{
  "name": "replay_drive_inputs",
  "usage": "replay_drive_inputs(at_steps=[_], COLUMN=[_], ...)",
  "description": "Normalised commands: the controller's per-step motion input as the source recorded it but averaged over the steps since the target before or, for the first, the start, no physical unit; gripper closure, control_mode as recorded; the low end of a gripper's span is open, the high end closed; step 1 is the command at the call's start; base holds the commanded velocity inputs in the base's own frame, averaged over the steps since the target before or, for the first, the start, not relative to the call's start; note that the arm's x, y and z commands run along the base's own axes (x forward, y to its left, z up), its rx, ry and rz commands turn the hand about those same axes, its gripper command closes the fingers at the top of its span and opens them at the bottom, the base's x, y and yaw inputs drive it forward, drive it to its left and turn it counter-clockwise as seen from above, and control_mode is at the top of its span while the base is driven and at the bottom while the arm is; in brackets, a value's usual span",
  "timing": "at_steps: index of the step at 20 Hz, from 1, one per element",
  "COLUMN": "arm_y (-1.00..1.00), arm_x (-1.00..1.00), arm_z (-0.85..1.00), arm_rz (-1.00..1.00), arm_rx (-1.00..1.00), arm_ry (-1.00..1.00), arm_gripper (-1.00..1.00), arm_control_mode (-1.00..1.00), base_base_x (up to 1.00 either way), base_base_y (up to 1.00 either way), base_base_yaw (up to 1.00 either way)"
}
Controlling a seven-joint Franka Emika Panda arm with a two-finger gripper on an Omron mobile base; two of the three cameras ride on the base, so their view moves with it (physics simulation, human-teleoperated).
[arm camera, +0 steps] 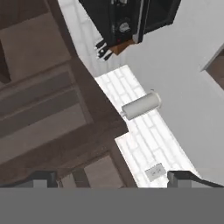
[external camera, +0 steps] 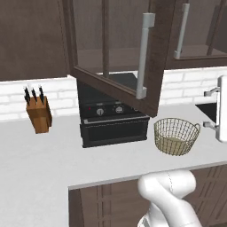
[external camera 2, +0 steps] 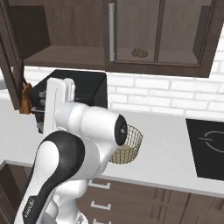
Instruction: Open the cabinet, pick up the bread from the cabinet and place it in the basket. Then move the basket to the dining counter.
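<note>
Brown and mottled, the bread [external camera 2: 140, 53] sits on the shelf inside the cabinet [external camera 2: 78, 26], behind the closed right-hand doors and just right of a vertical grey handle [external camera 2: 111, 33]. The cabinet's left door [external camera: 119, 84] stands swung out over the worktop [external camera: 40, 155], its lower edge hanging above the black oven [external camera: 113, 122]. The tan mesh basket [external camera: 176, 135] sits on the worktop just right of the oven, apart from it, near the front edge with bare counter all round. A knife block [external camera: 39, 113] stands well left. In the hand view the gripper [arm camera: 113, 177] is released, fingertips [arm camera: 183, 177] wide apart, grasping nothing, facing the cabinet's front and brick backsplash [arm camera: 140, 131].
</note>
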Motion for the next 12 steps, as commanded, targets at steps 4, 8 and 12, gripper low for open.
replay_drive_inputs(at_steps=[4,8,12], arm_y=[0.02,0.31,0.66], arm_x=[0.68,0.57,0.62], arm_z=[0.0,0.13,0.21], arm_rz=[0.3,0.15,0.09], arm_rx=[0.12,-0.14,-0.02], arm_ry=[0.02,0.0,0.02], arm_gripper=[-1.0,-1.0,-1.0], arm_control_mode=[-1.0,-1.0,-1.0], base_base_x=[0.0,0.0,0.0], base_base_y=[0.0,0.0,0.0], base_base_yaw=[0.0,0.0,0.0])
